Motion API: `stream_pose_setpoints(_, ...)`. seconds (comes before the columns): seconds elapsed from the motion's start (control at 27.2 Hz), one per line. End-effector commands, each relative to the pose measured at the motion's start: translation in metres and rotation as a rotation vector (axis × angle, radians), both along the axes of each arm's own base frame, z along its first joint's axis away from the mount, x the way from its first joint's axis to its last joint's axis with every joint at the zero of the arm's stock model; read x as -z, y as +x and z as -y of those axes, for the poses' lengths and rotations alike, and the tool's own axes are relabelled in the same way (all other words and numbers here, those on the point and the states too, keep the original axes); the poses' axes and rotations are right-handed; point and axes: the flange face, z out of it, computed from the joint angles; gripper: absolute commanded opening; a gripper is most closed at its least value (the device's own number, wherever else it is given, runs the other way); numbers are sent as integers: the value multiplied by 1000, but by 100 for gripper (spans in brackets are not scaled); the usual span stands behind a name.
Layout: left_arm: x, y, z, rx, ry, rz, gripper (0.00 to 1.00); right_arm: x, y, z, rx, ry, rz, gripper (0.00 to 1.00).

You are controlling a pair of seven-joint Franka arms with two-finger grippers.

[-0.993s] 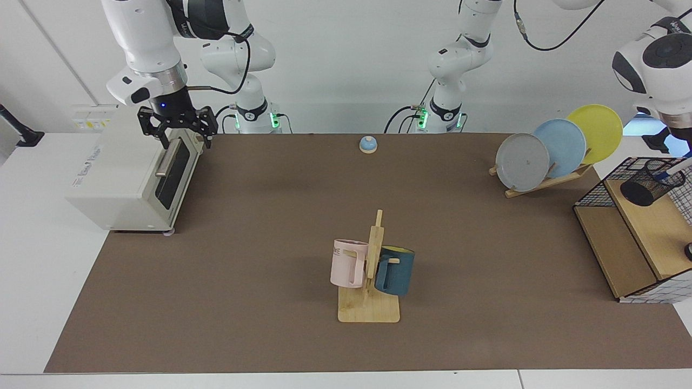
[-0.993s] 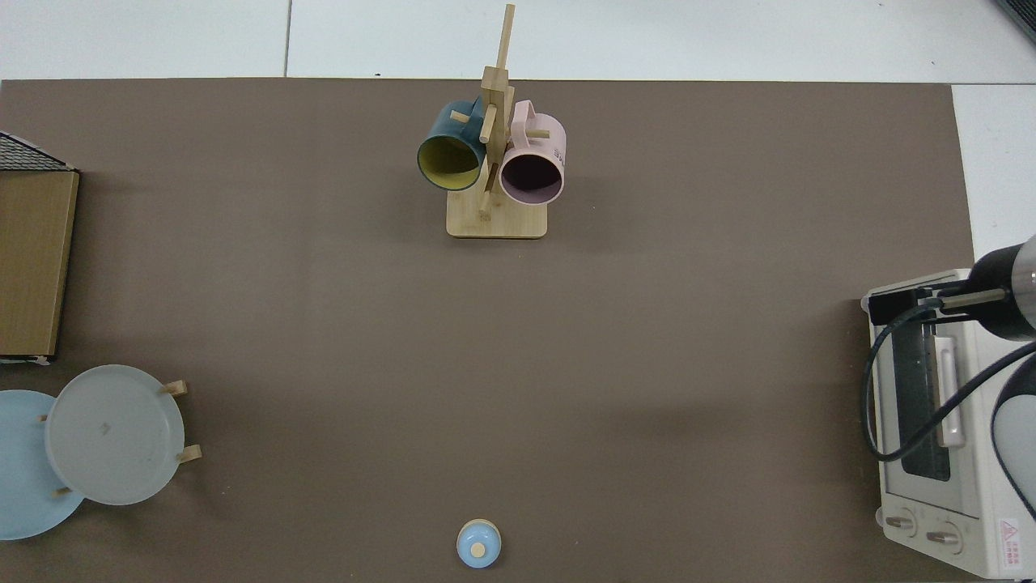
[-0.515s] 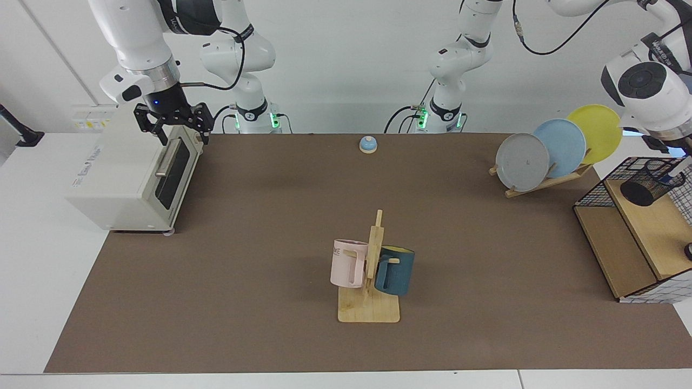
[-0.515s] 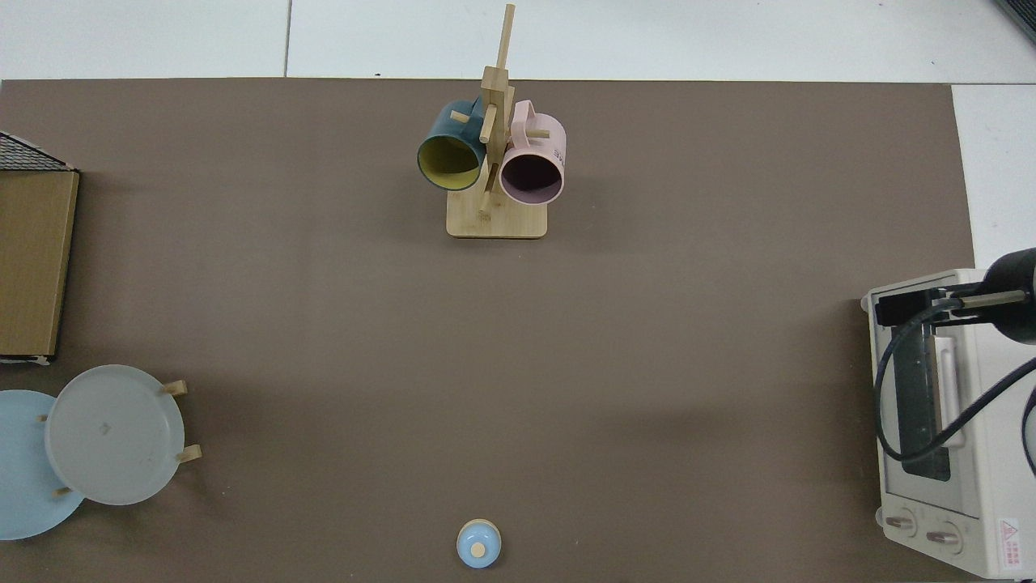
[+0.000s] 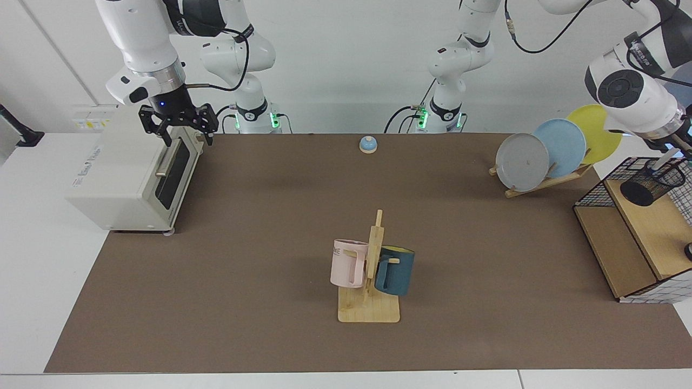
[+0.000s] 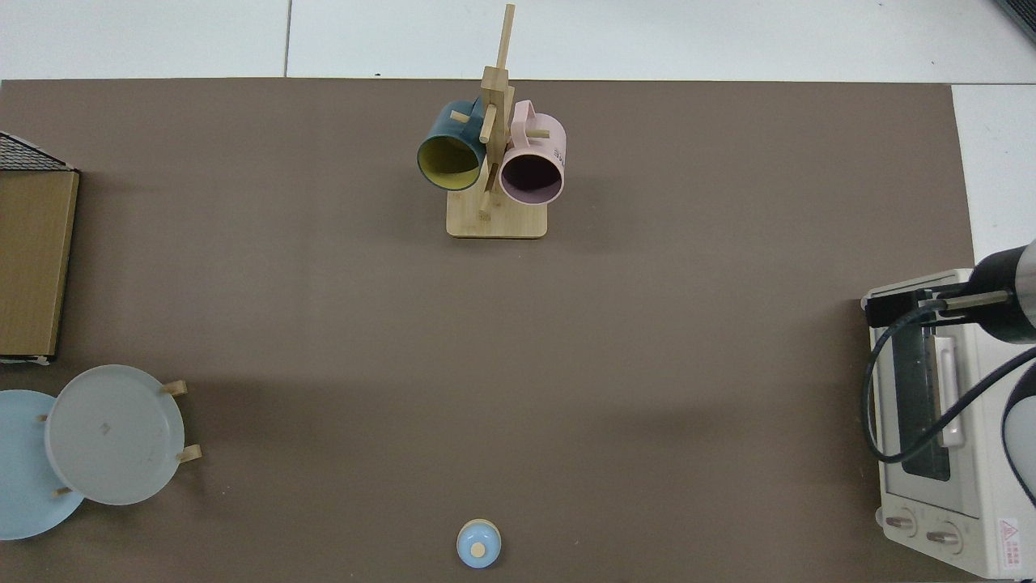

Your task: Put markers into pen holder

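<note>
Mugs nearest the camera, the pink mug (image 5: 346, 265) and the teal mug (image 5: 396, 273) on their wooden stand (image 5: 369, 310), have not shifted on the worktop (image 5: 243, 270). They hang well apart from both pairs of jaws.

Further back, at the wire rack (image 5: 594, 190), is where the change lies. A second ago the marker (image 5: 664, 160) lay at a low slant with its blue end down inside the pen holder (image 5: 651, 185). Now only its white barrel shows, standing steeper, with its lower end at the holder's rim. Its upper end points up toward the left jaws, which sit just above it at the frame's edge. The left arm's wrist has turned and shifted slightly sideways by the holder over that second. Whether the left jaws are clamped on the marker or have let go I cannot tell. As a judgement, this marker is either being seated or has just been dropped in.

Farthest back, the right jaws hang apart and empty just above the toaster oven (image 5: 116, 178), having only drifted slightly; that arm waits.
</note>
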Motion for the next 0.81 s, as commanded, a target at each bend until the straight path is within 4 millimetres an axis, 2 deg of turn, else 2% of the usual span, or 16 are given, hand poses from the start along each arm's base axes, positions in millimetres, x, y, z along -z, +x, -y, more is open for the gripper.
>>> stream_pose_setpoints(0.0,-5,-5,20,-12,41,1,100,-3,-4,4,3,14,-4,100)
stream_pose_setpoints(0.18,-15,5,44,-9,55,-5,100,-4,-2,7,10,16,11,100)
stream_pose_setpoints(0.29,-16,6,60,-14,45,-7,100,-4,-1,6,7,16,11,100)
stream_pose_setpoints(0.44,-15,5,72,-75,-7,17,100,-4,-2,5,6,18,11,100)
stream_pose_setpoints(0.77,12,-4,91,-272,-265,105,100,-4,-1,6,7,16,11,100)
